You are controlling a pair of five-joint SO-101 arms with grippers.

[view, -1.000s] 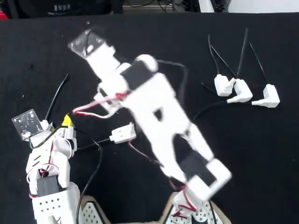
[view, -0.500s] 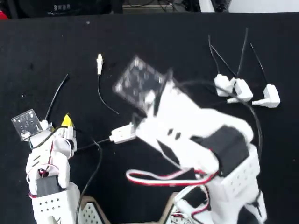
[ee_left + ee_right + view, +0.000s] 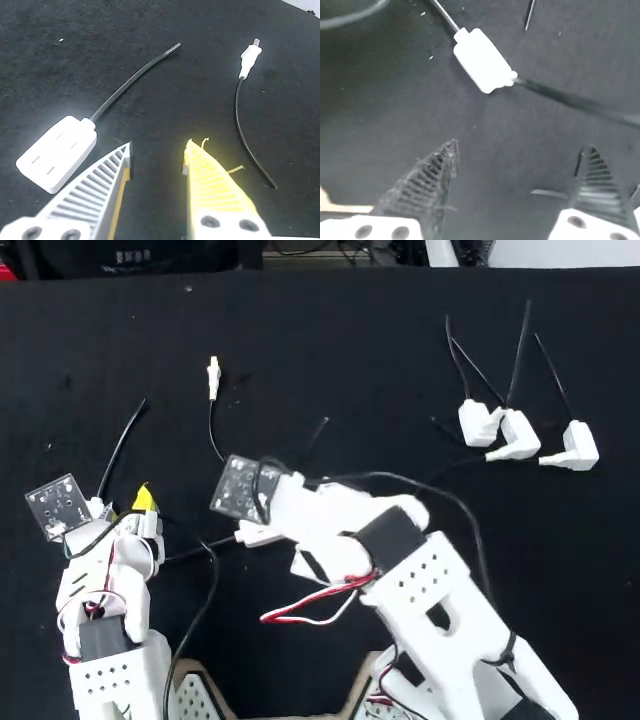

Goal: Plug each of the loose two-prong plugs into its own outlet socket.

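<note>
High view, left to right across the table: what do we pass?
Left arm → loose plug → outlet socket → first white connector → middle white connector → far-right white connector

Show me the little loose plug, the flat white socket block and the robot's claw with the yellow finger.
loose plug (image 3: 249, 56): left wrist view, on its white body.
socket block (image 3: 56, 152): left wrist view, on its slotted top face.
left gripper (image 3: 159, 144): left wrist view, midway between its fingertips.

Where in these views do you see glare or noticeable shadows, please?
High view: the white plugs glare against the black cloth. Left wrist view: even light, barely any shadow under the outlet block. Right wrist view: dimmer overall, the right gripper looks dark.
</note>
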